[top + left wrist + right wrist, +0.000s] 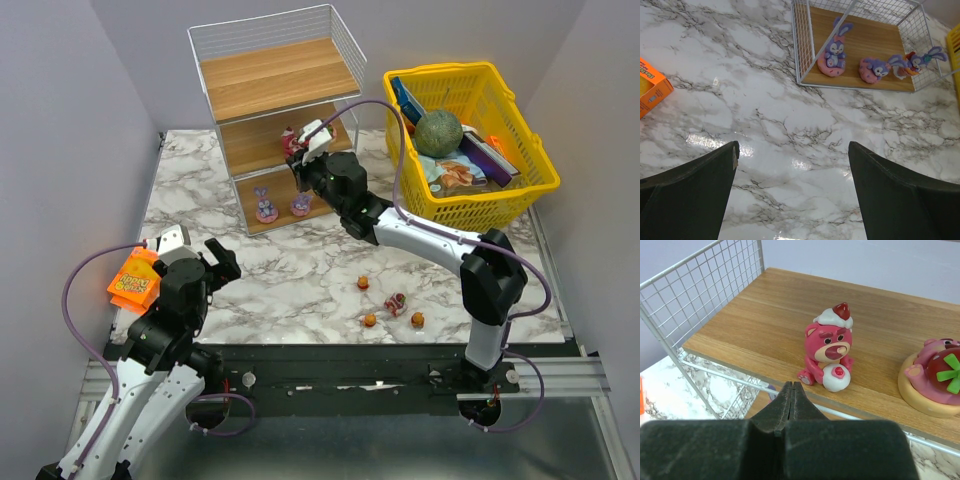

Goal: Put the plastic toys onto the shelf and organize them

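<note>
Pink bear [829, 352] stands on the shelf [765, 315] beside another pink toy [932, 375], likely colour-sorted; right gripper [791, 390] jaws shut, empty; left gripper [792, 150] jaws wide, empty.

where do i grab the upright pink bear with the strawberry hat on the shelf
Probably pinch the pink bear across its head, cheek to cheek, coming in from the open front of the shelf. It stands upright near that edge; the shelf's mesh closes one side.
</note>
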{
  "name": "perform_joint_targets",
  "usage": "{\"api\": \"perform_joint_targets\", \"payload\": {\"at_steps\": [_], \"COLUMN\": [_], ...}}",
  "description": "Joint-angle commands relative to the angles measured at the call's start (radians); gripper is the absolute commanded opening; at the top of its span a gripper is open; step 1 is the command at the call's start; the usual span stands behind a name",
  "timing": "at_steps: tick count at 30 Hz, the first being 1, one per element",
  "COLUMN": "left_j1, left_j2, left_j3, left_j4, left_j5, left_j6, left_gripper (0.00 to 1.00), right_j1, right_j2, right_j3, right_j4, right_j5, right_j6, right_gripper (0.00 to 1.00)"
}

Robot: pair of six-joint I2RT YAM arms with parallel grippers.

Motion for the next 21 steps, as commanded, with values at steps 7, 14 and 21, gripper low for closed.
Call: {"api": "perform_joint_targets", "payload": {"at_steps": [7,14,21], "left_j1": [-0.005,-0.005,-0.005], "left_j2": [-0.003,-0.004,-0.003], "left_j3": [0.01,0.009,0.01], "left_j4": [-0.007,-0.007,-0.008], "left_j5": [-0.035,-0.038,-0.04], "left_j6": [-0.007,-0.006,-0.006], "left_gripper": [0.99,0.99,0.99], "right_j1": [-0.001,-0.001,-0.001], "right_j2": [0.036,0.092,0.127], "right_j3": [0.055,0.109,0.143], "right_j4": [0.019,-0.008,-0.024], "right_j5": [0.044,0.054,0.038], "right_j6": [-0.012,-0.01,-0.007], "right_gripper": [0.01,0.01,0.01]}}
